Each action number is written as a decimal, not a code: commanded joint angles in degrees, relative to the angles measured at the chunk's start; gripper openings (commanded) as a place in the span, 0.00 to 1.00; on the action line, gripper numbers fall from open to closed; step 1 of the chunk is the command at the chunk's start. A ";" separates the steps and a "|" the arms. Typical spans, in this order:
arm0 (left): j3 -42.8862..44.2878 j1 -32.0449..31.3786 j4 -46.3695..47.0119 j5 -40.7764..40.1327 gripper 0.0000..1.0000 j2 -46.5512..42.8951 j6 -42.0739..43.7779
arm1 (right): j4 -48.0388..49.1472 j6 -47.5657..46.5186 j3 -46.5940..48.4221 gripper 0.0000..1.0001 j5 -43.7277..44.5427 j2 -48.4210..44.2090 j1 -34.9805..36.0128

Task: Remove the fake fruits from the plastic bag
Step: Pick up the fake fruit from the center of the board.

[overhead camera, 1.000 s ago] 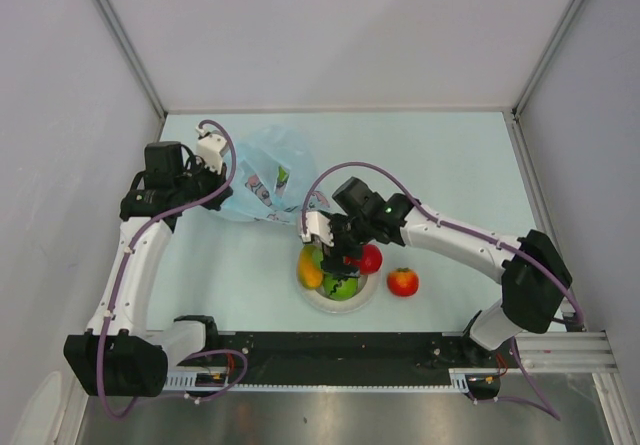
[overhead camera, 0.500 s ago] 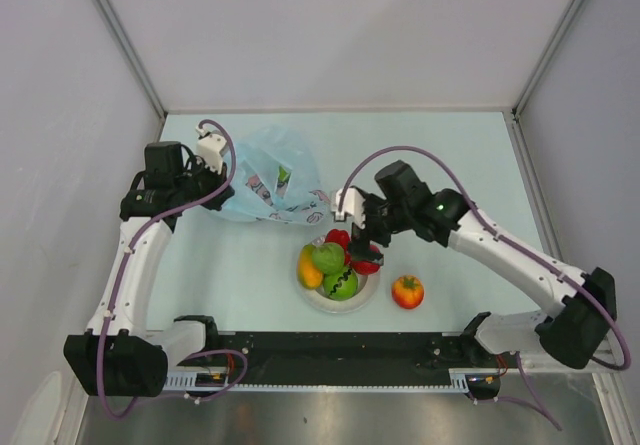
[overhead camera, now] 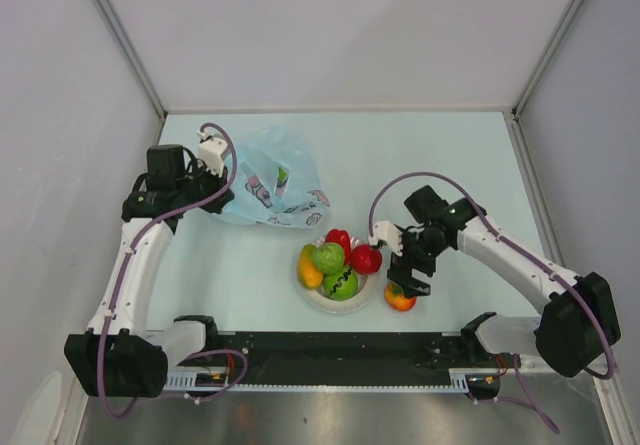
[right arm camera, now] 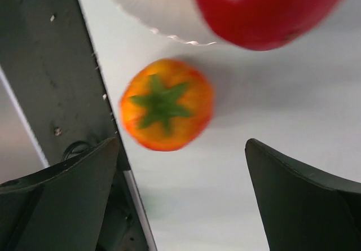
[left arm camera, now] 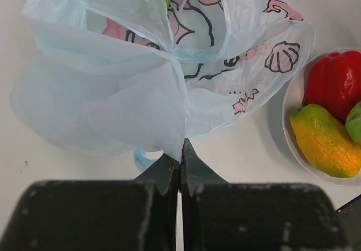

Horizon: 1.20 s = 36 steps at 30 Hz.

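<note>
Two grippers working: left gripper (left arm camera: 179,149) pinching crinkly light-blue plastic bag (left arm camera: 113,93) tight, right gripper (right arm camera: 181,149) hovering wide-open above orange, green-stemmed fake fruit (right arm camera: 166,104).

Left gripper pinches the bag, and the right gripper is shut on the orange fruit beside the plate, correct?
No: the right wrist view shows the right gripper open over the orange fruit, its fingers apart, not gripping it. The rest is right.

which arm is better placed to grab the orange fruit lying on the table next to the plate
Right. The right gripper hangs open directly over the orange fruit, a finger on either side. The left gripper is shut on the plastic bag, beyond the plate.
</note>
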 commanded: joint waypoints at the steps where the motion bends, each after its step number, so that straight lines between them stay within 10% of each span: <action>1: -0.12 0.25 0.81 -0.32 0.00 -0.91 0.52 | -2.05 -4.94 -2.68 1.00 -2.61 -0.69 2.52; 10: 0.14 0.25 0.81 -0.67 0.00 -0.99 0.25 | 12.72 -0.37 -8.58 0.99 3.45 3.18 4.55; 20: -0.03 0.25 0.54 -0.41 0.00 -1.08 0.17 | 7.93 -3.52 -9.81 0.52 1.61 -5.41 8.49; 27: -0.30 0.25 0.45 -0.14 0.00 -0.73 0.34 | 7.97 -3.98 -10.07 0.55 3.00 -19.83 18.07; 36: -0.21 0.25 -0.60 0.12 0.00 -0.38 0.52 | 31.17 -3.96 -19.38 0.57 20.75 -25.90 32.13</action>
